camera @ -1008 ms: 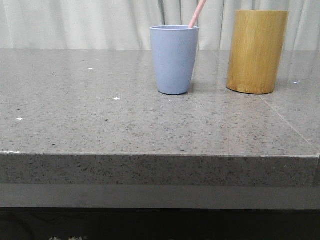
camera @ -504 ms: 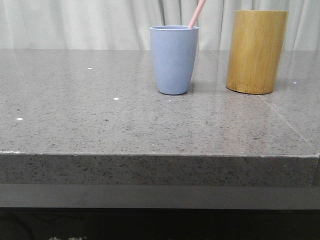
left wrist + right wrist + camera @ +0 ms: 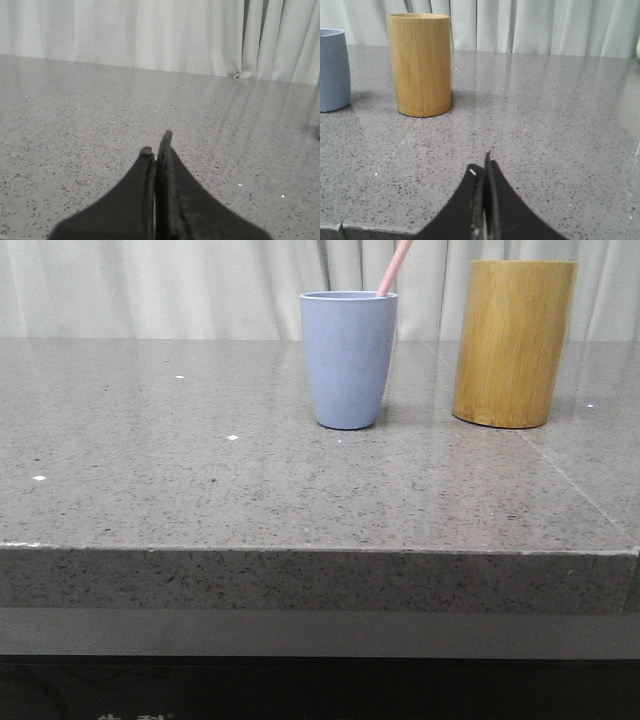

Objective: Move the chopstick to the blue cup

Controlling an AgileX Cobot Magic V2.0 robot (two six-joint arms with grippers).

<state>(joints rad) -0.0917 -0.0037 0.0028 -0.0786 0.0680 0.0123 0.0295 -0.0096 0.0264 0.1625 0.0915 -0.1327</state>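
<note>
Grey speckled table (image 3: 200,500), front view: chopstick (image 3: 393,268) stands inside blue cup (image 3: 348,360), upper centre, leaning right. Left wrist view: left end effector (image 3: 157,150) clenched, empty. Right wrist view: right end effector (image 3: 481,172) clenched, empty; cup at left edge, bamboo holder (image 3: 420,64) between, so the right arm looks nearer.

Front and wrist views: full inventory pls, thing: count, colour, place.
blue cup: 1, light periwinkle blue, upright on the table, centre-back, left of the bamboo holder.
chopstick: 1, pale pink, standing in the blue cup, leaning toward the holder side, top cut off by the frame.
bamboo holder: 1, yellow-brown, upright on the table, right of the cup, apart from it.
table: 1, grey speckled stone.
curtain: white, behind the table.
left gripper: 1, black, jaws shut, holding nothing.
right gripper: 1, black, jaws shut, holding nothing.
</note>
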